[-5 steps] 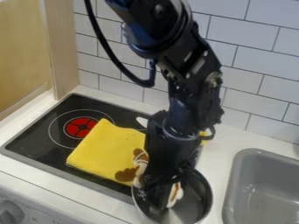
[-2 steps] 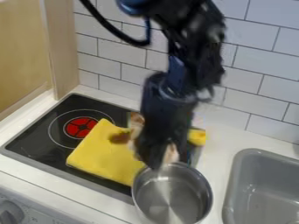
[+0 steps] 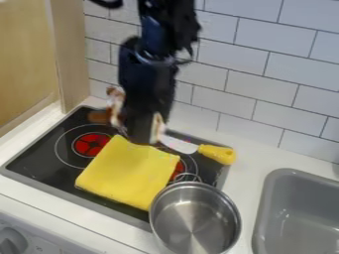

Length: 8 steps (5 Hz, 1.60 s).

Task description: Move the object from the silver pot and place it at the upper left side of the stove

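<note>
My gripper [image 3: 140,135] hangs above the back of the stove, pointing down, shut on a brown and white plush toy [image 3: 114,106] whose parts stick out on both sides of it. The toy is in the air, behind the yellow cloth. The silver pot [image 3: 195,218] stands at the stove's front right corner with nothing inside. The black stove [image 3: 41,149] has its upper left part just left of and below the toy.
A folded yellow cloth [image 3: 126,173] lies across the middle of the stove. Behind the pot is a knife with a yellow handle [image 3: 217,154]. The grey sink [image 3: 298,213] is at the right; a wooden panel [image 3: 71,54] borders the stove's back left.
The gripper has risen out of the pot and moved up and left over the stove with the toy. Pot, cloth and knife have stayed in place.
</note>
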Each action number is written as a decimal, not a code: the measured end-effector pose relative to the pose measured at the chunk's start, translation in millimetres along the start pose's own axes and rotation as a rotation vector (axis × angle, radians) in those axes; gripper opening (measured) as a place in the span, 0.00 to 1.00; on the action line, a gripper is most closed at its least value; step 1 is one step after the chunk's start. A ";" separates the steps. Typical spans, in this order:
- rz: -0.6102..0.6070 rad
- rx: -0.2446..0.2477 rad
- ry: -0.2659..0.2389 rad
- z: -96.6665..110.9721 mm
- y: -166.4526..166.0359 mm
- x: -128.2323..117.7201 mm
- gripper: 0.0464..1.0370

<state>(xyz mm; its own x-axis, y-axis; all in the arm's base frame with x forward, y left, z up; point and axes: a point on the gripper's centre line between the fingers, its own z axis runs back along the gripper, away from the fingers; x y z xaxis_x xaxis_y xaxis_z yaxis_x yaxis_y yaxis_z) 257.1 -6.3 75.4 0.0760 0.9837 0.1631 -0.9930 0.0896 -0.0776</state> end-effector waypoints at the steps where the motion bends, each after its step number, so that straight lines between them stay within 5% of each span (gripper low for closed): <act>1: 0.024 0.014 -0.001 -8.4 -18.3 14.9 0.51; 4: 0.089 0.073 -0.046 -44.9 -61.3 72.8 0.51; 7: 0.155 0.141 0.029 -91.7 -57.3 106.6 0.51; 8: 0.181 0.150 0.044 -93.1 -53.8 112.0 0.56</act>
<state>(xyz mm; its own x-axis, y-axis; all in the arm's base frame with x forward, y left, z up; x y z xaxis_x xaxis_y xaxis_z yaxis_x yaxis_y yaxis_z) 327.5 113.6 6.3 -0.1037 0.9877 0.1169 -0.9929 -0.1096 0.0455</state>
